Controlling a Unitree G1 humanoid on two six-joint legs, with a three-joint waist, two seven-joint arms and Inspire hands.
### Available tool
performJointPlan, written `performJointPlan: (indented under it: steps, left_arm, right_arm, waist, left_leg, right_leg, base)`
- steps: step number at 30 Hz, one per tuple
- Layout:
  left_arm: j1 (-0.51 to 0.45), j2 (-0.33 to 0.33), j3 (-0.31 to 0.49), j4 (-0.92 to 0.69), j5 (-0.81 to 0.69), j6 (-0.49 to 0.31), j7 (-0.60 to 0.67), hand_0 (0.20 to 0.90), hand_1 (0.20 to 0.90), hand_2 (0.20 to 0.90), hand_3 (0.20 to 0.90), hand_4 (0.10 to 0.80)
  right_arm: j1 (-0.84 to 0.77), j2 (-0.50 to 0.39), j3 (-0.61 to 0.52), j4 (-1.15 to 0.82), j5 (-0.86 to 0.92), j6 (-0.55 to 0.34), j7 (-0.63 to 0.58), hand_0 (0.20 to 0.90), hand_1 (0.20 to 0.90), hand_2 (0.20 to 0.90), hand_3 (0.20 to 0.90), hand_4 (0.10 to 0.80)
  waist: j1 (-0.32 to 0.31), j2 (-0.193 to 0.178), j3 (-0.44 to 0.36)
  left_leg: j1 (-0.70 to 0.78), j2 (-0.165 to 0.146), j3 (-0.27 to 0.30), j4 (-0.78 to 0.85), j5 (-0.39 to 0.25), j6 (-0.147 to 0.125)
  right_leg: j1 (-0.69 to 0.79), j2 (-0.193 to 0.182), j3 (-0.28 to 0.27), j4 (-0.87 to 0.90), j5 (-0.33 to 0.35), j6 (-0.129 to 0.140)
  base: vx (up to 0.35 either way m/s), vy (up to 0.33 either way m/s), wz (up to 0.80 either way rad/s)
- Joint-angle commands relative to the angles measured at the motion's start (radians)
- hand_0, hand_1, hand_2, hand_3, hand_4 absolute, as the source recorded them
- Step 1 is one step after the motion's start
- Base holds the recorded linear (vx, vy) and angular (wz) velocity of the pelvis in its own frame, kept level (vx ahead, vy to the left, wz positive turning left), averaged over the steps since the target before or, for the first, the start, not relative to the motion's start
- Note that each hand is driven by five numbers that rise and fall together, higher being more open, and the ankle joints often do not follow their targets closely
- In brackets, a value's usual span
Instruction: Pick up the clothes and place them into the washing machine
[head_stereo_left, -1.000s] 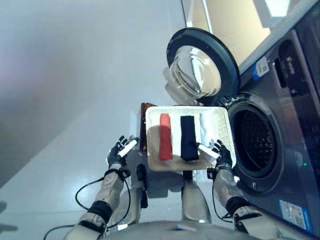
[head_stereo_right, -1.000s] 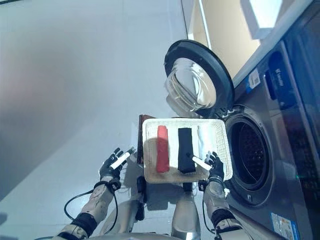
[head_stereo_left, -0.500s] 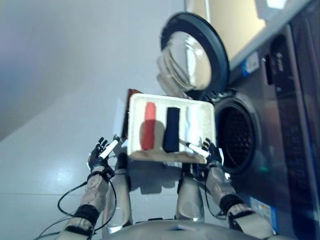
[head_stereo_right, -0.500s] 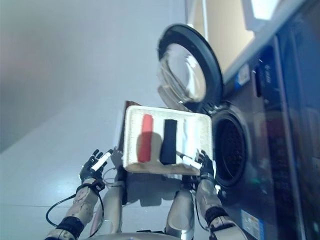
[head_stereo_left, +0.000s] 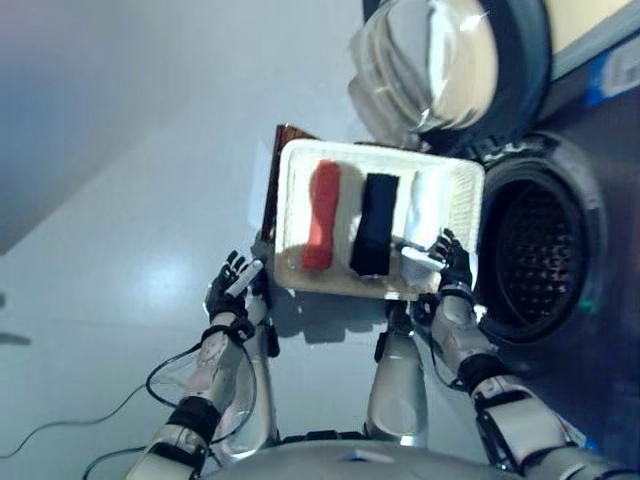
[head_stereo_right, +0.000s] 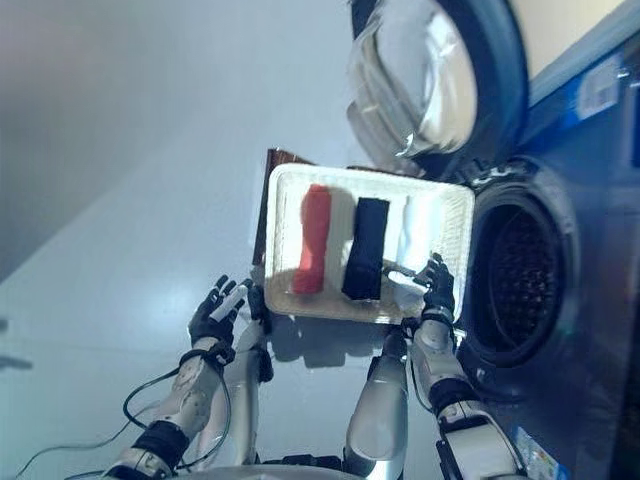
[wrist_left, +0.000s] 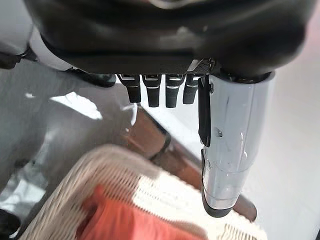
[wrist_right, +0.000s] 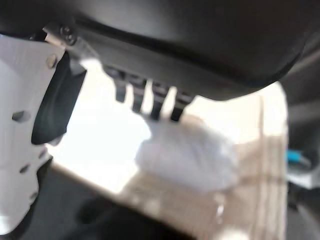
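- Three rolled clothes lie side by side in a shallow white woven tray (head_stereo_left: 290, 200): a red rolled cloth (head_stereo_left: 321, 215) toward the tray's left edge, a dark navy rolled cloth (head_stereo_left: 375, 224) in the middle, and a white rolled cloth (head_stereo_left: 421, 205) by its right edge.
- The tray sits on a dark brown wooden stand (head_stereo_left: 274, 175), which shows past the tray's left edge.
- Just beside the tray's right edge stands a dark grey front-loading washing machine (head_stereo_left: 600, 170), its round drum opening (head_stereo_left: 535, 260) uncovered and its round glass door (head_stereo_left: 450, 60) swung wide beyond the tray's far edge.
- The right hand (head_stereo_left: 452, 268) hovers at the tray's near right corner, close to the white cloth, fingers straight and spread, holding nothing.
- The left hand (head_stereo_left: 230, 290) hangs off the tray's near left corner, fingers loosely extended, empty, clear of the tray.
- All three cloths are in the tray; none is in the drum.
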Motion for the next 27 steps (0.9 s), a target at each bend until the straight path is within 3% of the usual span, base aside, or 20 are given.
performJointPlan:
  steps: [1,8,19,27]
  left_arm:
    - [0.039,0.049,0.017,-0.107,0.039,-0.060,-0.002,0.900,0.900,0.900,0.900,0.800]
    - [0.059,0.079,0.009,-0.151,0.053,-0.068,-0.001,0.900,0.900,0.900,0.900,0.800]
    - [0.000,0.053,-0.016,-0.104,0.053,-0.089,0.032,0.900,0.900,0.900,0.900,0.800]
    - [0.078,0.094,-0.062,-0.206,0.034,-0.079,-0.023,0.900,0.900,0.900,0.900,0.800]
  right_arm:
    - [-0.070,-0.073,-0.027,0.007,-0.032,-0.046,-0.054,0.900,0.900,0.900,0.900,0.800]
    - [-0.202,-0.156,-0.084,0.168,-0.064,-0.018,-0.122,0.900,0.900,0.900,0.900,0.800]
    - [-0.229,-0.162,-0.034,0.155,-0.166,0.011,-0.159,0.900,0.900,0.900,0.900,0.800]
    - [-0.348,-0.240,-0.038,0.441,-0.187,0.106,-0.120,0.900,0.900,0.900,0.900,0.800]
  waist:
    - [0.034,-0.015,-0.025]
    - [0.068,0.024,-0.017]
    - [0.055,0.019,0.006]
    - [0.133,0.089,0.004]
  left_leg:
    - [0.015,0.102,-0.087,0.145,-0.125,-0.084]
    - [-0.054,0.079,-0.085,0.214,-0.168,-0.084]
    - [-0.087,0.075,-0.100,0.260,-0.189,-0.090]
    - [-0.125,0.045,-0.116,0.281,-0.186,-0.089]
  right_leg:
    - [-0.096,-0.042,0.065,0.037,0.106,-0.010]
    - [-0.120,-0.085,0.059,0.060,0.108,0.002]
    - [-0.134,-0.100,0.047,0.105,0.094,0.002]
    - [-0.148,-0.132,0.026,0.139,0.080,0.002]
  base:
    - [-0.040,-0.020,-0.03]
    - [-0.020,0.024,-0.08]
    - [-0.008,0.013,-0.01]
    - [-0.006,0.012,0.08]
